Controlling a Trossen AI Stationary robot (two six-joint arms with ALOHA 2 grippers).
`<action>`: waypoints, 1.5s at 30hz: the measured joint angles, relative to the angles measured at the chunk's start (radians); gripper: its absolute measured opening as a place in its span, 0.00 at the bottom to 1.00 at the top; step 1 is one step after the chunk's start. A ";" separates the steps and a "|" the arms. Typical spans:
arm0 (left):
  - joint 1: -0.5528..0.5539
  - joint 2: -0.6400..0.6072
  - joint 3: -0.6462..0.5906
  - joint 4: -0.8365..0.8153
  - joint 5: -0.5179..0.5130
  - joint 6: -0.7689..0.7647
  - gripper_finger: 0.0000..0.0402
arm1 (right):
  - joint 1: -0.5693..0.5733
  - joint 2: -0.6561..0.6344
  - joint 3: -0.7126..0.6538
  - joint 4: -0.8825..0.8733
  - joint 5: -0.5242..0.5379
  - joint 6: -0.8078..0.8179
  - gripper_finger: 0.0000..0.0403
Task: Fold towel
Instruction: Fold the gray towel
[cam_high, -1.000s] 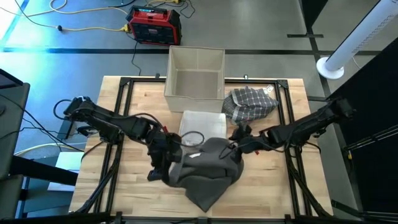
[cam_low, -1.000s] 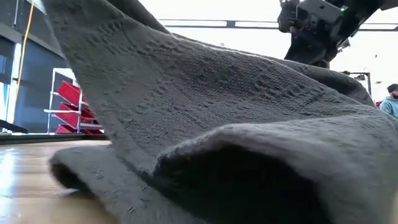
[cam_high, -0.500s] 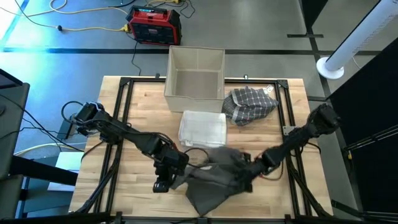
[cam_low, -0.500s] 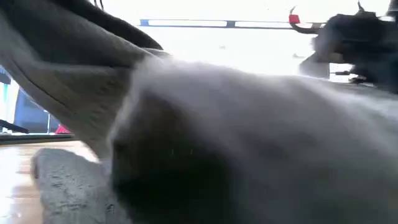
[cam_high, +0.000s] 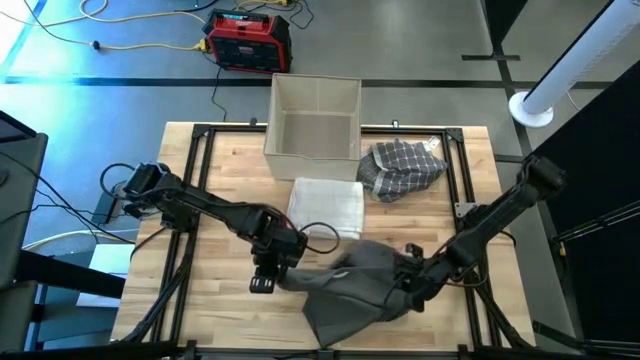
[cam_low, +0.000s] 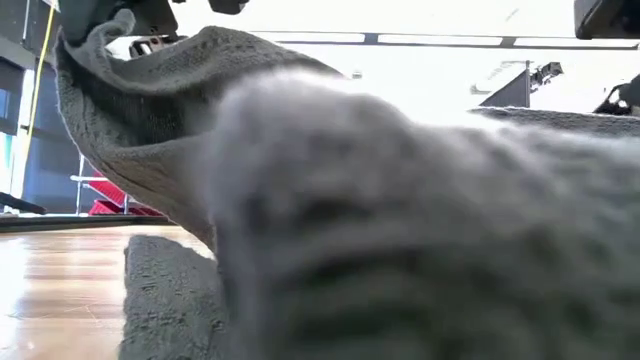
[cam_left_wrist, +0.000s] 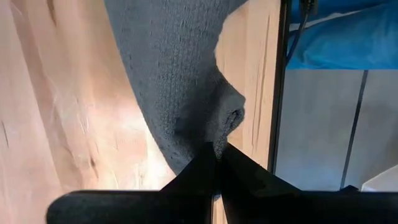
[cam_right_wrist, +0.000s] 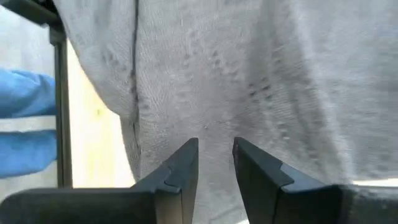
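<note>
Wooden table (cam_high: 220, 170) with a black frame carrying everything here, and near the front edge at the centre a dark grey towel (cam_high: 350, 290) lies crumpled on it. Just behind that, a folded white towel (cam_high: 326, 205) rests flat, with a checked cloth (cam_high: 400, 167) bunched up to its right. At the far edge, centre, sits an open beige bin (cam_high: 315, 120).

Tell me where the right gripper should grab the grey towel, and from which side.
Judging by its pose: the grey towel is pinched at its left edge by the left gripper. The right gripper should probably take the matching right-hand edge, coming from the right, where the cloth lies bunched beside its parted fingers.
</note>
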 joint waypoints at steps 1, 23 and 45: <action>0.003 0.000 0.000 0.000 0.002 0.003 0.00 | -0.010 0.006 0.000 0.000 -0.016 -0.022 0.30; 0.014 0.000 0.000 0.004 0.021 0.011 0.00 | -0.045 0.196 0.001 0.140 -0.105 -0.270 0.46; 0.009 0.000 0.000 0.004 0.021 -0.007 0.00 | -0.023 0.183 0.000 0.135 -0.150 -0.050 0.04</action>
